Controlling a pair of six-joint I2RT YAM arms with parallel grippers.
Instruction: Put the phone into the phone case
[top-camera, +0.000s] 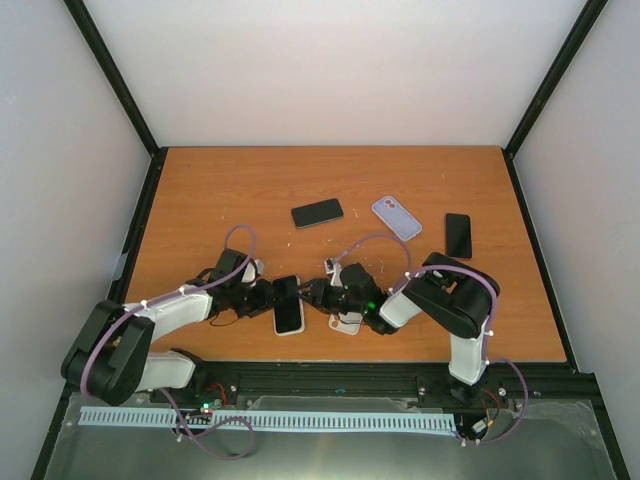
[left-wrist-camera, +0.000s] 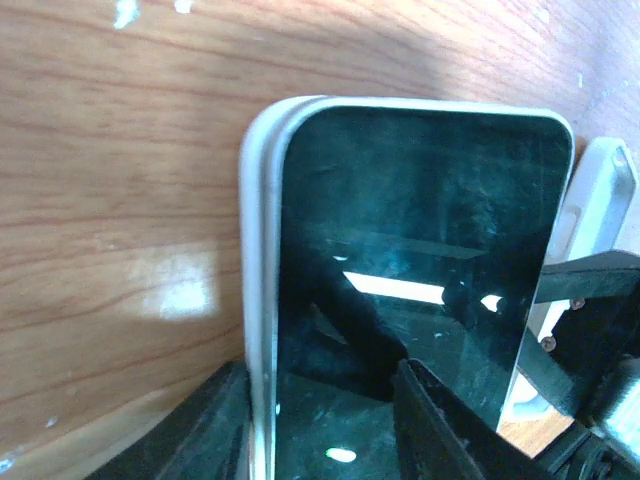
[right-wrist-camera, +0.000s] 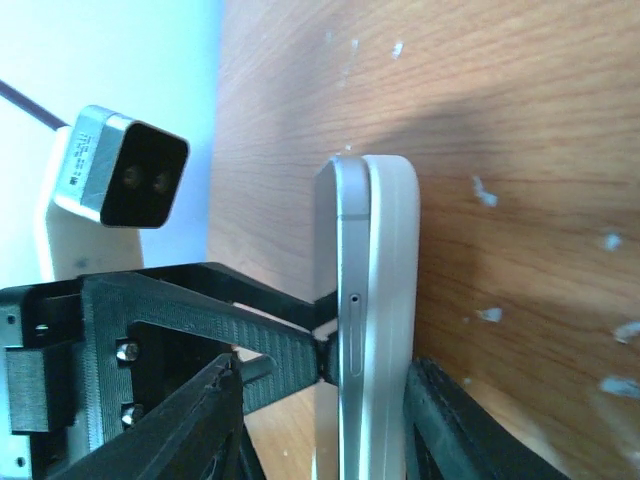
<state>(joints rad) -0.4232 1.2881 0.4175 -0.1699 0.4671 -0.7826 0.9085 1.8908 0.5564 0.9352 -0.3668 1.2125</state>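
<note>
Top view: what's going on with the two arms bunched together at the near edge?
The left claw is open around the edge of the phone, which sits in a white case. The right claw straddles the same phone from the opposite side, a gap showing at one finger. Whether the phone is fully seated is unclear. A second phone, a third phone and a lavender case lie farther back.

Bright overhead light; glare streaks on the phone and table; near edges blurred
</note>
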